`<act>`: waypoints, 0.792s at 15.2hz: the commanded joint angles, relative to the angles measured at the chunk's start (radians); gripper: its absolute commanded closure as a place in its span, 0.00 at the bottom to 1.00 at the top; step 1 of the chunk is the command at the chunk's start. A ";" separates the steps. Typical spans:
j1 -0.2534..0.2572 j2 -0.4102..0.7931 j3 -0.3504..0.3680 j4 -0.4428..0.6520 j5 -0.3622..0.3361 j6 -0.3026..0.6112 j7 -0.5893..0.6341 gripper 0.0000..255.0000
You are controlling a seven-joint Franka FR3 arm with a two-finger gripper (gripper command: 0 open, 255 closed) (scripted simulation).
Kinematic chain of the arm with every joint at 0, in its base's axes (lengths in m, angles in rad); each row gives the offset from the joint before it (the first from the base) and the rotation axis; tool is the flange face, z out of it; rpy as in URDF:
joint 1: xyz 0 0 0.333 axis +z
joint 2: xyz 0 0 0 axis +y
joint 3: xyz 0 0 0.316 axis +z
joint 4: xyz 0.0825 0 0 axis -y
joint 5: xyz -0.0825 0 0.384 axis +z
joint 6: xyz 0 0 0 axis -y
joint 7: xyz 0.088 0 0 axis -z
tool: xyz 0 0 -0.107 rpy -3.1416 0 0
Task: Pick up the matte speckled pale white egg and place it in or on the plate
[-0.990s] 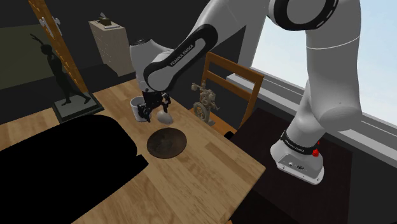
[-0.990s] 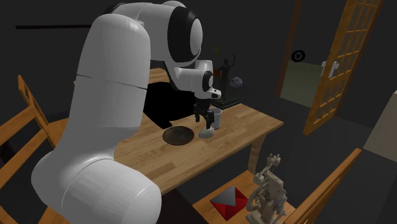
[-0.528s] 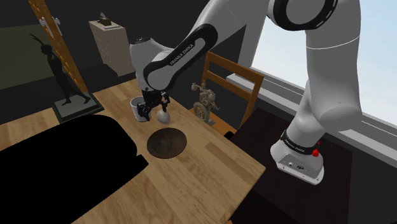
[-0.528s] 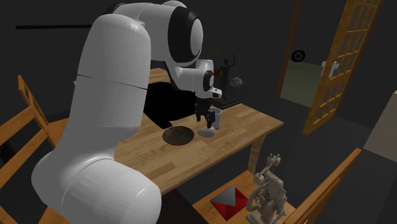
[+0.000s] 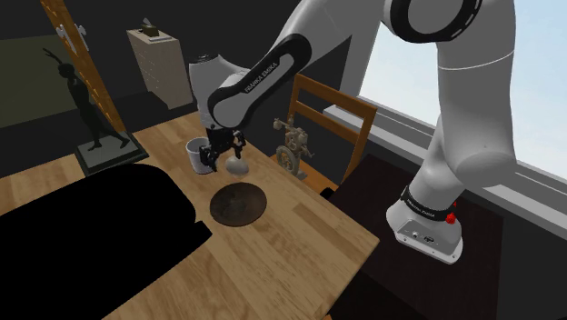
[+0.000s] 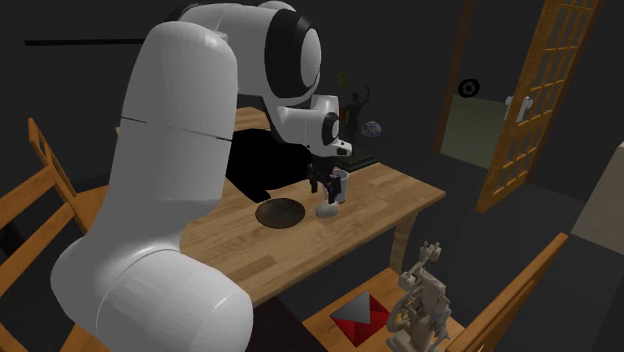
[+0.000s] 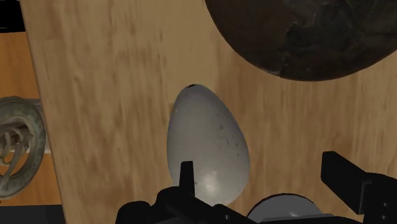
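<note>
Pincer (image 7: 261, 168) hovering low over the wooden worktop (image 5: 300, 236), jaws spread wide and gripping nothing. The egg (image 7: 207, 143) lies on its side on the planks right below, just beside the plate (image 7: 305, 38) and not on it. Here's the catch: in the wrist view the egg isn't centred in the gap. It sits under one of the fingers (image 7: 186, 175), the one on the side away from the plate, and the other finger stands well clear. Its long axis runs straight out ahead of the pincer, narrow end leading, crosswise to the closing line, so the jaws would meet its slim waist. By my reading a sideways nudge has to come before any drop, or that finger lands on the shell and sets it rolling. The egg is pale grey-white, matte, faintly flecked, smooth and rounded, so likely a slippery thing to pinch. The plate is dark, mottled brown, round and shallow. A white mug (image 5: 194, 153) stands close behind the pincer.
</note>
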 commanded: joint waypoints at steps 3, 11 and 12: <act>0.015 0.019 0.006 0.001 0.002 -0.027 0.019 1.00; 0.011 -0.049 0.013 0.015 0.014 -0.109 0.011 1.00; 0.010 -0.056 0.013 0.019 0.016 -0.120 0.011 1.00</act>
